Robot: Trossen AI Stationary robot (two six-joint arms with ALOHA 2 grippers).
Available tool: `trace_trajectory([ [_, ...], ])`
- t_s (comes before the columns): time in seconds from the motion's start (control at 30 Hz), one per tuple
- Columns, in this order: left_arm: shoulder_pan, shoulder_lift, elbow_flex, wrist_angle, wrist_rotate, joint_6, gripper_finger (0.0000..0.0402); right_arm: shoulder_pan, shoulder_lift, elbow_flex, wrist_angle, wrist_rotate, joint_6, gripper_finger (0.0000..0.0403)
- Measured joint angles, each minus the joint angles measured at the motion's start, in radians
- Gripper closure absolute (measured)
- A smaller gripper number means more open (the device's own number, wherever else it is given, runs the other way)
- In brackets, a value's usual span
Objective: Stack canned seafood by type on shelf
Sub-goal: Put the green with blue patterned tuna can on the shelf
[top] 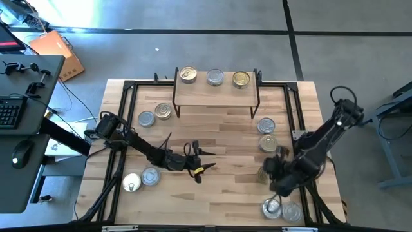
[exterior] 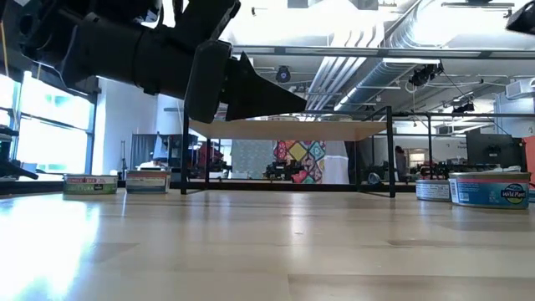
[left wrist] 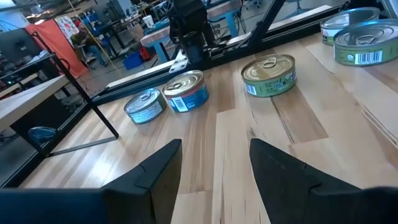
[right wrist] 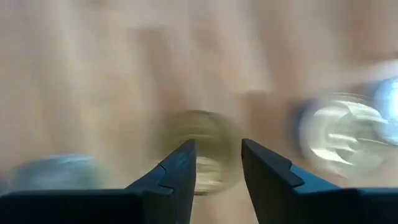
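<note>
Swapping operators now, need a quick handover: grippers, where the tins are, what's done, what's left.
Left gripper: open, empty, above mid-table.
Right gripper: open, empty, over a gold-lidded tin at the table's right side.
Shelf: three tins in a row on top, none stacked.
Loose tins on the table: two near the shelf's left leg, two front left, several down the right side.
Left: shelve and stack the rest by type.

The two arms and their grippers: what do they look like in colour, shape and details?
Both arms are dark, nearly black, built of jointed segments with bulky housings. The left gripper has two dark, wedge-shaped fingers that taper to a point; the high view shows a small yellow mark near its tip. The right gripper has the same dark tapered fingers. Thin black cables run along the right arm near its base.
</note>
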Motion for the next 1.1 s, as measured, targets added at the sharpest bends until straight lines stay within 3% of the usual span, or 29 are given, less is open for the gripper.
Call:
trace_trajectory([
  [0.17,0.008,0.0,0.0,0.0,0.002,0.0,0.0218,-0.122,0.01,0.0,-0.169,0.222,-0.059,0.027],
  [0.33,0.01,0.0,0.0,0.0,0.026,-0.001,0.0218,-0.363,-0.06,-0.005,-0.165,0.244,-0.187,0.027],
  [0.57,0.009,0.0,0.0,-0.029,0.061,-0.097,0.0218,-0.721,-0.131,-0.17,0.001,0.119,-0.366,0.027],
  [0.73,0.009,0.0,0.0,-0.051,0.07,-0.14,0.0218,-0.898,-0.118,-0.287,0.17,0.051,-0.452,0.027],
  [0.93,0.008,0.0,0.0,-0.051,0.07,-0.141,0.0218,-1.022,-0.094,-0.387,0.284,-0.002,-0.506,0.027],
  [1.1,0.008,0.0,0.0,-0.05,0.07,-0.141,0.0218,-1.033,-0.063,-0.408,0.372,-0.112,-0.52,0.027],
])
